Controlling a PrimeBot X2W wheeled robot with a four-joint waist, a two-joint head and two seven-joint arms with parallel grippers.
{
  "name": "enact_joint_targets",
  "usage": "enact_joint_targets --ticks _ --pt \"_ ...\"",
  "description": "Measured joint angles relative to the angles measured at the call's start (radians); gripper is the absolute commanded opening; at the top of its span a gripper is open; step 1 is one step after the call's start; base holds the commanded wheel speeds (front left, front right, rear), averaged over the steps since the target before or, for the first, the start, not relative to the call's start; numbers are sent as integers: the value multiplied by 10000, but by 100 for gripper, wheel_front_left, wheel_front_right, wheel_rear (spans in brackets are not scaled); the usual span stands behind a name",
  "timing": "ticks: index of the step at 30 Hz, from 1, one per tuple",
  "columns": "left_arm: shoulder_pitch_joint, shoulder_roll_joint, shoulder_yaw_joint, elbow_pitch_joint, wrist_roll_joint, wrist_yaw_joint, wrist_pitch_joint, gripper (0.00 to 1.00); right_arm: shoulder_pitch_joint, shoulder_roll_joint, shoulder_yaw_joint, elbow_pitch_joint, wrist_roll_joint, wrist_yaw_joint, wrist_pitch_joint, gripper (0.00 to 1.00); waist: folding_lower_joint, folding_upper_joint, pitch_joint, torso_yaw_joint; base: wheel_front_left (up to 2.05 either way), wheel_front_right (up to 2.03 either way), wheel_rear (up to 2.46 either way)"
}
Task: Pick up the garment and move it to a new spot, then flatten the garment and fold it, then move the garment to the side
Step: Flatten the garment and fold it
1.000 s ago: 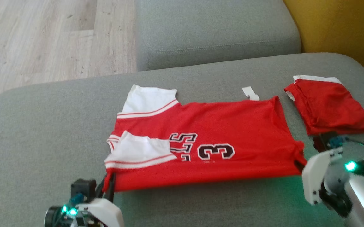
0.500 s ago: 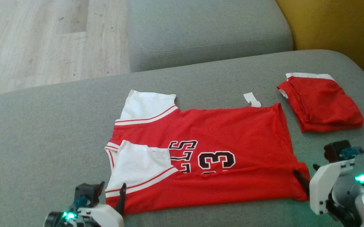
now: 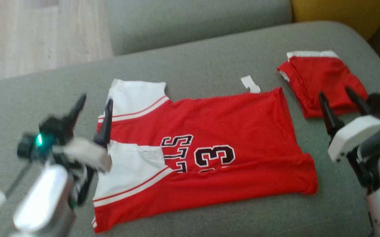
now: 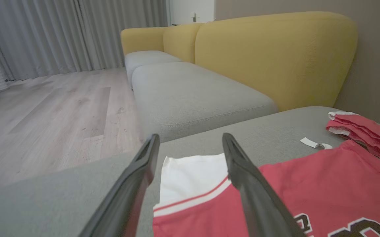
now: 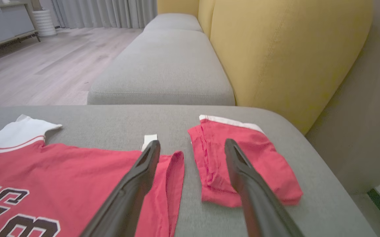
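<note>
Grey cushion (image 3: 209, 62) beneath red jersey (image 3: 236, 125), left gripper (image 3: 97, 98) and right gripper (image 3: 334, 91) agape

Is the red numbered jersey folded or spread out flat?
Partly folded: the jersey has its near edge turned over the lettering, and one white sleeve lies on top.

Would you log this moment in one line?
jersey: near edge folded over | left gripper: open, empty | right gripper: open, empty

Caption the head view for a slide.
Open left end effector and open right end effector flank a half-folded red jersey on a grey cushion, beside a smaller folded red garment.
</note>
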State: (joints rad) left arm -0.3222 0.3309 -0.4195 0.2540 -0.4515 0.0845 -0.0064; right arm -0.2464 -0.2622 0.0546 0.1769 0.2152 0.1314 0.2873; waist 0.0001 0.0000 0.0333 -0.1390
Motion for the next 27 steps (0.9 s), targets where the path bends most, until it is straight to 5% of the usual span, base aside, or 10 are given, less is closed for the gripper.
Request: enact_joint_targets --ticks 6,10,17,27 --pt "-2707 330 -257 1423 -81 -1482 1066 100 -1355 73 389 92 -54 0 -878 100 2 0 985 -374 0 0 0" --pt "-4184 660 -677 2807 -374 -2010 2236 100 -2187 128 719 176 -54 0 -1174 100 3 0 1658 -668 0 0 0" --pt "-5478 1427 -2100 4151 -1231 -2169 3754 100 -2858 236 1191 336 -36 0 -1427 100 1 0 2623 -1259 0 0 0" --pt "-6559 1933 -2947 5722 -1755 -2169 3643 100 -3059 462 1239 453 -40 0 -1670 100 0 -1 3504 -1799 0 0 0"
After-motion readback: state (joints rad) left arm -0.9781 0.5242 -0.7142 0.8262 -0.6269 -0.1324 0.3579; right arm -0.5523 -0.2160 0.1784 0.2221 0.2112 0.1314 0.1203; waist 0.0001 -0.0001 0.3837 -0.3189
